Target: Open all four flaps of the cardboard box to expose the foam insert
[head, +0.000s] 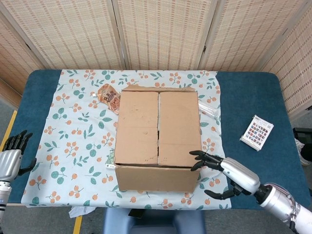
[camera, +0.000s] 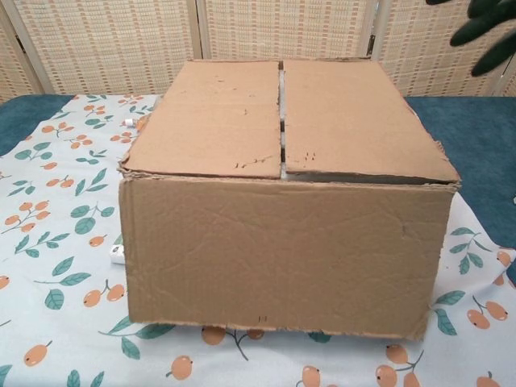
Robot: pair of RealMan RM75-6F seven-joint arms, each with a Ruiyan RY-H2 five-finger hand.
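The cardboard box [head: 158, 139] sits mid-frame in the head view on the patterned cloth [head: 73, 141] covering the middle of the counter [head: 248, 97]. Its near flap [camera: 282, 254] hangs down over the front wall, lower edge ragged and close to the cloth. Two inner flaps [head: 158, 126] lie flat and shut, meeting along a narrow centre seam; something pale shows through the seam in the chest view. The far edge of the box top is torn and uneven.

Your right hand [head: 222, 175] hovers just beside the box's lower-right corner, fingers spread, holding nothing; whether the fingertips [head: 197, 155] touch the box edge cannot be told. Your left hand [head: 10, 158] is at the far left frame edge, off the counter, fingers apart, empty.

A snack packet [head: 109, 97] lies against the box's upper-left corner. A clear wrapper [head: 209, 111] lies just right of the box. A printed card [head: 257, 132] lies well apart on the blue counter, right of frame. Bare cloth lies to the box's left.
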